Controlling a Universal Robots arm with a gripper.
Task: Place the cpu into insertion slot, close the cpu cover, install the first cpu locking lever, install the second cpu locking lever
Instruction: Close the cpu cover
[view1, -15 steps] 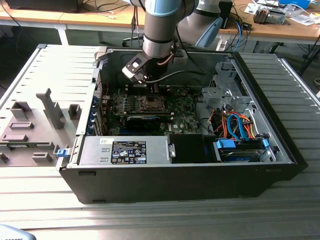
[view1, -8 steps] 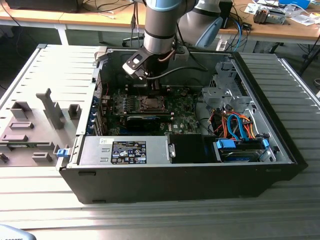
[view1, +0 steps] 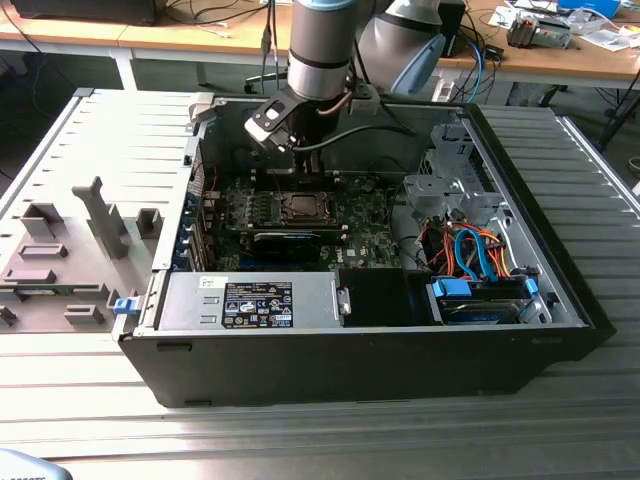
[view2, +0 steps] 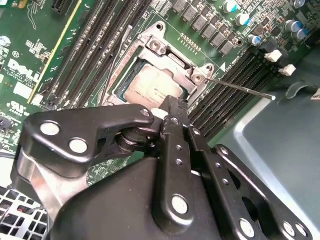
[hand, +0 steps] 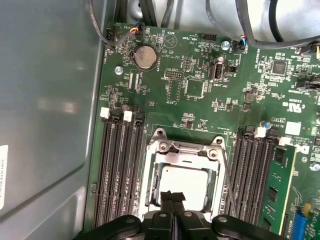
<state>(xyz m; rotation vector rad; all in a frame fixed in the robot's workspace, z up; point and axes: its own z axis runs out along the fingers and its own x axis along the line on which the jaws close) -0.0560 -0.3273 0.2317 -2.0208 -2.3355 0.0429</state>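
At the exterior view's left lies a grey board with upright holders. In the open case (view1: 350, 370), the cpu (hand: 192, 182) sits in the insertion slot (hand: 156, 181), framed by the cpu cover (hand: 186, 150). The pincer (hand: 173, 196), fingers together and empty, is at its edge.

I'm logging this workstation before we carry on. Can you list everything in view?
computer case: one, black, open, on the ribbed metal table
circuit board: one, green, inside the case
cpu: one, silver-grey, mid-board, seen through the cover's window
cpu cover: one, silver frame, lying down around the cpu
locking levers: two clearly seen, thin silver rods, sticking out beside the cover
memory slots: several, black, flanking the cover
coin battery: one, silver, on the board
power supply: one, silver box, along the case's near wall
cables: several, orange and blue, at the exterior view's right
arm: one, grey, reaching into the case
gripper: one, black, shut, tips just over the cpu
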